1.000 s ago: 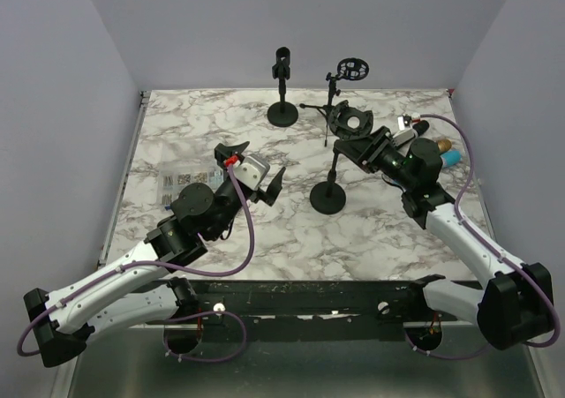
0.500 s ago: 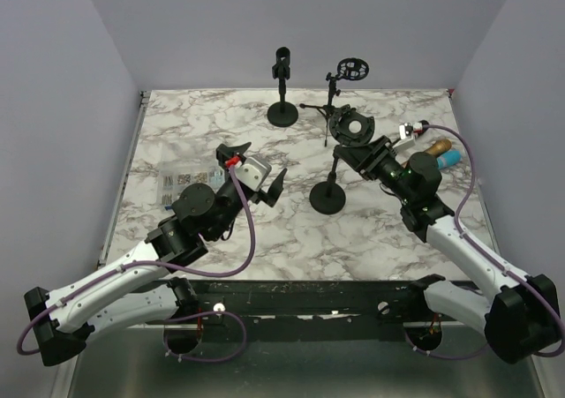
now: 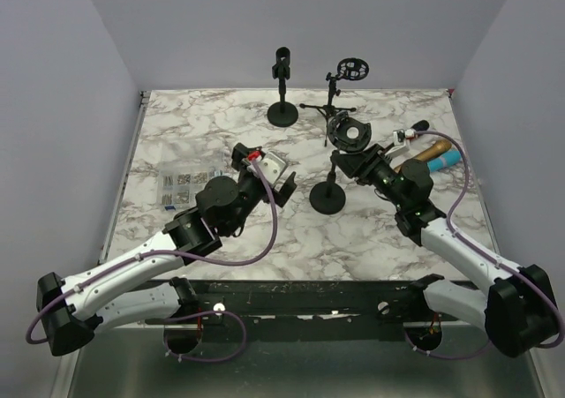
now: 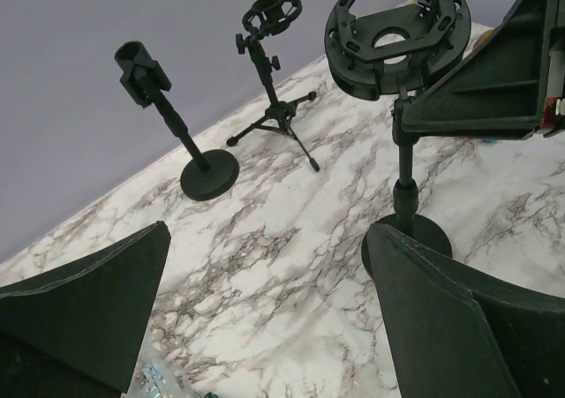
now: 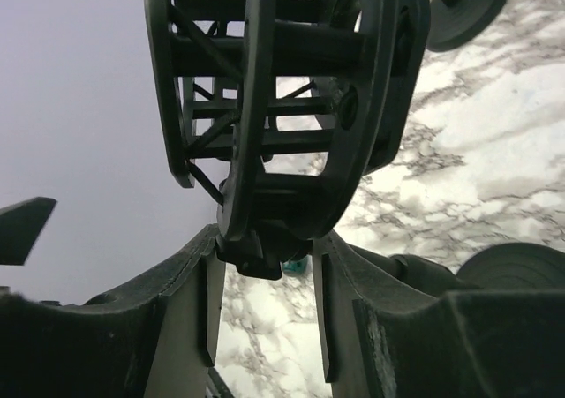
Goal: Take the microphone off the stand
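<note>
The black stand point(image 3: 328, 197) stands mid-table with an empty ring-shaped shock mount point(image 3: 347, 133) on top; it also shows in the left wrist view point(image 4: 404, 195). A gold and a teal object lie on the table behind my right arm. My right gripper point(image 3: 355, 155) is at the mount's underside, its fingers point(image 5: 190, 310) closed against the mount's neck point(image 5: 265, 252). My left gripper point(image 3: 269, 176) is wide open and empty, just left of the stand's base, with marble showing between its fingers point(image 4: 88, 301).
A clip stand point(image 3: 282, 89) and a tripod stand with a shock mount point(image 3: 344, 85) stand at the back edge. A clear packet of small parts point(image 3: 181, 183) lies at the left. The grey enclosure walls close off the far side.
My left arm has reached forward and right, closer to the stand's base. My right gripper has shifted a little left and down, and the shock mount has moved with it.
</note>
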You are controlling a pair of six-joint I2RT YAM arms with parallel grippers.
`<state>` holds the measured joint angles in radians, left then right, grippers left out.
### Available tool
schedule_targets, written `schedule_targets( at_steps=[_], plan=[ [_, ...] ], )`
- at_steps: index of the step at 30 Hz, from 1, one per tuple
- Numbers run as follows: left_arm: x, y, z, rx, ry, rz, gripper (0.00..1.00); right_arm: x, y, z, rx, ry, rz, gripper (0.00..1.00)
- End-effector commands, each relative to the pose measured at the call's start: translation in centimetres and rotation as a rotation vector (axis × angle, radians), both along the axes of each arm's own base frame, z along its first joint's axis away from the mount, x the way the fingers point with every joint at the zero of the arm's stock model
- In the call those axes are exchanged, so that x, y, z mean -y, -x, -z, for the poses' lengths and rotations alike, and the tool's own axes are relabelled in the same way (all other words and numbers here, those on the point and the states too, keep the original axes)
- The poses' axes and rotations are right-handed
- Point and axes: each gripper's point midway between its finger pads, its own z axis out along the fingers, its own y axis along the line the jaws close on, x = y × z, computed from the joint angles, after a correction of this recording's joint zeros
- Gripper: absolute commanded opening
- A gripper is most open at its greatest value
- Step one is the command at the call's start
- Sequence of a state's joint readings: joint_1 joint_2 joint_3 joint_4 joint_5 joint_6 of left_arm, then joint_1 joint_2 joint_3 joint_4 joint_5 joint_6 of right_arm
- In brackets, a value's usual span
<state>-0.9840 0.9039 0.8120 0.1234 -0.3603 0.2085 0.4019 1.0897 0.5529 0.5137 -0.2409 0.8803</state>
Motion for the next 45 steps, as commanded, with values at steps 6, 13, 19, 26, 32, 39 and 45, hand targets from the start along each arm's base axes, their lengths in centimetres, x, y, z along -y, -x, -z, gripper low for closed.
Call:
schedule_targets(
  at_steps=[6, 13, 19, 26, 32, 39, 45],
  plan=[
    [2.4, 0.0, 2.4, -0.247, 0.140, -0.003, 0.98, 1.5, 3.7, 12.9, -0.309, 0.258, -0.014, 0.39],
    [5.2, 0.1, 4.2, -0.370, 0.226, 0.050, 0.98, 2.1, 4.3, 13.6, -0.294, 0.289, -0.015, 0.45],
    [7.1, -0.6, 3.0, -0.393, 0.263, 0.078, 0.97, 2.0, 4.6, 9.6, -0.203, 0.250, -0.021, 0.63],
    [7.4, -0.5, 2.0, -0.419, 0.322, 0.086, 0.98, 0.5, 3.9, 1.9, -0.120, 0.066, -0.036, 0.93],
    [5.2, 0.7, 2.2, -0.437, 0.334, 0.068, 0.99, -0.6, 1.2, 0.2, -0.169, 0.005, -0.012, 0.89],
    [3.1, 3.0, 4.0, -0.522, 0.367, 0.069, 0.99, 0.2, 0.0, -0.1, -0.144, -0.007, 0.059, 0.74],
    [2.9, 4.3, 4.3, -0.556, 0.382, 0.110, 0.98, 0.9, -0.2, -0.7, -0.114, 0.003, 0.100, 0.74]
  ],
)
